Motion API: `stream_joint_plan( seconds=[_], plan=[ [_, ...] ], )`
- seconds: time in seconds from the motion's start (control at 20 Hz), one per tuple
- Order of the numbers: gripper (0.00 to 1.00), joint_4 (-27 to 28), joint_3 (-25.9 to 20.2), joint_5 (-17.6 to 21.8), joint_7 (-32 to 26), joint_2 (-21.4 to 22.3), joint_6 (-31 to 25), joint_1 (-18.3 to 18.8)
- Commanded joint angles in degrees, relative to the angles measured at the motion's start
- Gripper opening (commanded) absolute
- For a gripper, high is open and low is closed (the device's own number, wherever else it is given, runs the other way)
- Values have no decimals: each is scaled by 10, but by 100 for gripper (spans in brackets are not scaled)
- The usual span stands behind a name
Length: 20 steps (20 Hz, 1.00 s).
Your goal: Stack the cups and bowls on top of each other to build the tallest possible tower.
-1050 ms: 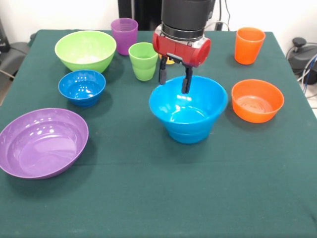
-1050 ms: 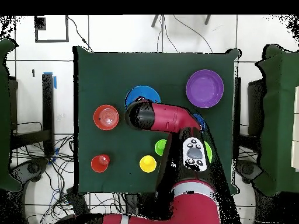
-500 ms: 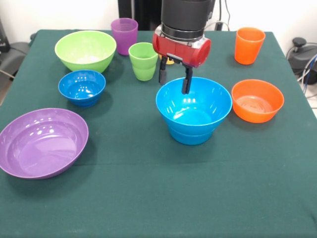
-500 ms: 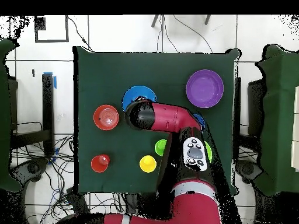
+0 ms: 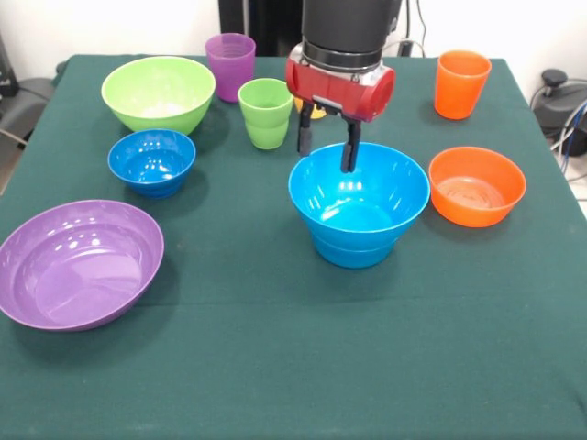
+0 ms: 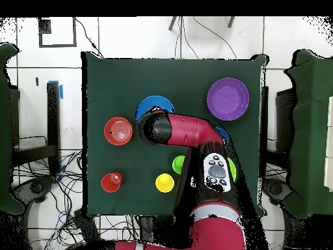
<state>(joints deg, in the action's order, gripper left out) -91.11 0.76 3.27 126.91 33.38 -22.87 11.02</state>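
One camera faces me across the green table [image 5: 275, 367], close and angled down. Another hangs high above, looking straight down. Both share the tabletop and my arm [image 6: 188, 133].

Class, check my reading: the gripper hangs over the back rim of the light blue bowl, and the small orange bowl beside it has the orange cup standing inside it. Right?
Not quite. In the front view the small orange bowl is empty; the orange cup stands apart on the table behind it. The rest holds: the gripper hangs over the back rim of the light blue bowl.
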Motion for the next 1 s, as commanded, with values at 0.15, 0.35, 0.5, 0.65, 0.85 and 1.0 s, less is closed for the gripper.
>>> stream_joint_plan(
  seconds=[0.15,0.35,0.5,0.65,0.85,1.0],
  plan=[
    [100,8,-44,11,-11,57,-83,-25],
    [100,24,-44,3,-8,74,-124,-34],
    [100,32,-41,4,-5,78,-137,-40],
    [100,36,-41,3,1,80,-146,-45],
    [100,40,-33,1,31,69,-141,-67],
    [100,41,-23,0,52,63,-132,-84]
  ],
)
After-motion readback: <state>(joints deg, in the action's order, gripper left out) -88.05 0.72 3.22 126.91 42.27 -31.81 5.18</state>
